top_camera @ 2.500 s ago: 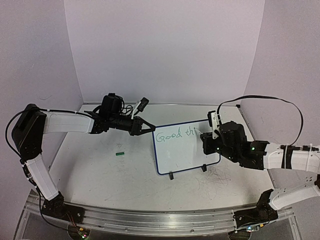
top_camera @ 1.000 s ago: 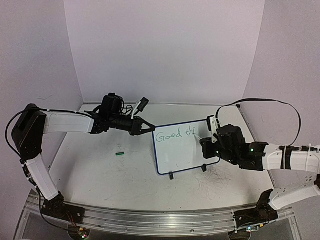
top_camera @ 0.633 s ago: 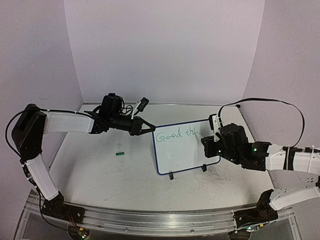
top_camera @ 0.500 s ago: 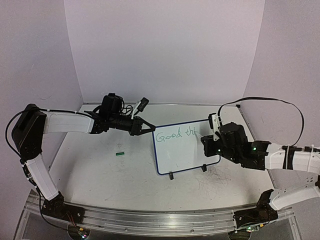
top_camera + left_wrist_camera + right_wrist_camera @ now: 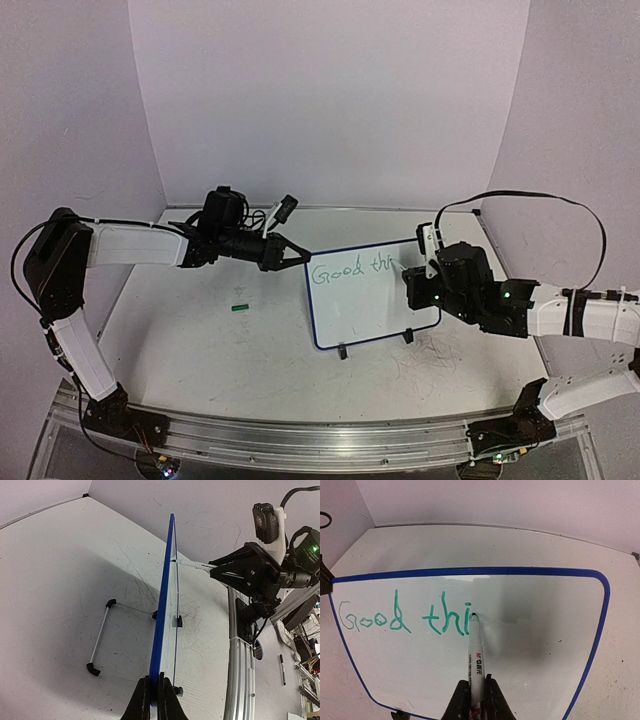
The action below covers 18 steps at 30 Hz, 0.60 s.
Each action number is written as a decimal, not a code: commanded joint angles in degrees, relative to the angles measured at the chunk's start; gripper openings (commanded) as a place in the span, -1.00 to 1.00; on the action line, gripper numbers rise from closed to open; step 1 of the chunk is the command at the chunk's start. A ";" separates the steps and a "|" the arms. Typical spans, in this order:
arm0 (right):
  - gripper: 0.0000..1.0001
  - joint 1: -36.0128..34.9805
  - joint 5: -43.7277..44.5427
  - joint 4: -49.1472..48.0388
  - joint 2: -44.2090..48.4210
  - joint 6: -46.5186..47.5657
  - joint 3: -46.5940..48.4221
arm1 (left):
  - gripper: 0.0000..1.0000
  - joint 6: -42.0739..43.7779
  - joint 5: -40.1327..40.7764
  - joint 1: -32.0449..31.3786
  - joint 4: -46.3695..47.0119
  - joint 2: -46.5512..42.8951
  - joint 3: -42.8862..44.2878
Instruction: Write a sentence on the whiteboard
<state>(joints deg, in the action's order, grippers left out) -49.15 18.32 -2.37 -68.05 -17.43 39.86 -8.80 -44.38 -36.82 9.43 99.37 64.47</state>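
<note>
The whiteboard (image 5: 372, 312) stands tilted on the surface (image 5: 200, 340) between the two arms, right of the middle; the sentence (image 5: 405, 617) so far reads "Good thi" in green along the board's upper line; the step in hand, as I judge it, is the letter that follows the "i"; to do it well the marker (image 5: 476, 655) should ride with light, even contact, with strokes matched in height to the letters beside them and carried rightward on the same baseline, leaving room before the blue frame for the rest of the word; a hard press would likely rock the board backward, so the steadying hold at its edge matters; the left pincer (image 5: 154, 700) is pressed together on the board's left edge, pinching the blue frame; the right pincer (image 5: 476, 695) is pinched tight round the marker's barrel, and the marker's tip touches the board just right of the "i".
</note>
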 commanded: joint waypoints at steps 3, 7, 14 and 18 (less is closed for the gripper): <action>-1.00 0.33 0.72 -0.49 -0.24 0.22 0.65 | -1.00 1.59 -1.37 -1.06 -0.40 -1.64 0.84; -1.00 0.31 -0.95 0.57 0.23 -0.28 -0.54 | -1.00 1.50 -1.45 -1.06 -0.37 -1.63 0.94; -1.00 0.33 -2.42 1.66 1.68 -1.79 -2.76 | -1.00 1.50 -1.44 -1.06 -0.37 -1.72 0.84; -1.00 0.36 -2.06 1.67 2.02 -2.11 -3.30 | -1.00 1.44 -1.44 -1.06 -0.37 -1.70 0.84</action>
<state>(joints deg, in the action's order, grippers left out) -49.15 15.99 -1.64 -67.07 -18.45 37.41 -8.84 -44.34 -36.82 9.43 99.37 64.47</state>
